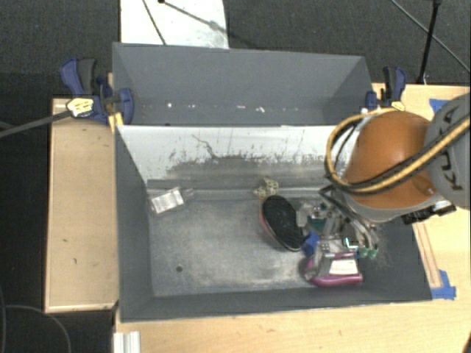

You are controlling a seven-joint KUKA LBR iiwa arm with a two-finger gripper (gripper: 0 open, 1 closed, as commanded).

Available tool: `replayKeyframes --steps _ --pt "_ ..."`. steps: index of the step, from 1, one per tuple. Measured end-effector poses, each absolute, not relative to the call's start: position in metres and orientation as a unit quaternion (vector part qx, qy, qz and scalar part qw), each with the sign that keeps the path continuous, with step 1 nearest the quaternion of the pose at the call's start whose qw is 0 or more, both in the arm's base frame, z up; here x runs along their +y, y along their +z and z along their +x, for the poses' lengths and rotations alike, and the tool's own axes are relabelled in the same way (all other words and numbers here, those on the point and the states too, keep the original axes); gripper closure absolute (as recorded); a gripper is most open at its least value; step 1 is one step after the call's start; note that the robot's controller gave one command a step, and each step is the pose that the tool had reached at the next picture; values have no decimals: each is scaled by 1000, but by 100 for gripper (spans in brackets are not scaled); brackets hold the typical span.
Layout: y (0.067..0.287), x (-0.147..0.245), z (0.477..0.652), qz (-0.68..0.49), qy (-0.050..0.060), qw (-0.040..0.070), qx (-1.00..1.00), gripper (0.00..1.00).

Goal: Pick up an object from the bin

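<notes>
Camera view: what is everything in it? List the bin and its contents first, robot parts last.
grey metal bin: one, grey, middle of the view.
crumpled silvery wrapper: one, silver-white, left rear of the bin floor, at the foot of the back wall.
small crumpled beige scrap: one, beige, at the foot of the back wall, right of centre.
flat black oval thing: one, black, on the floor right of centre, just in front of the scrap; material unclear.
purple packet with a white label: one, purple and white, right front of the floor, under the arm's end.
robot arm with a rounded orange wrist cover and looped cables: one, reaching in from the right over the bin's right side.
</notes>
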State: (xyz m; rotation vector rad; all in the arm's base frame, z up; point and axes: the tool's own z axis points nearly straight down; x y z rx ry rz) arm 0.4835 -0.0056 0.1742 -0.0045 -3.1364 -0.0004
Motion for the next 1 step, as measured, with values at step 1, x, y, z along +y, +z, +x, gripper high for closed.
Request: replayKeyframes --steps 1 --pt "71 -19 552 -51 1 -7 -999 0"
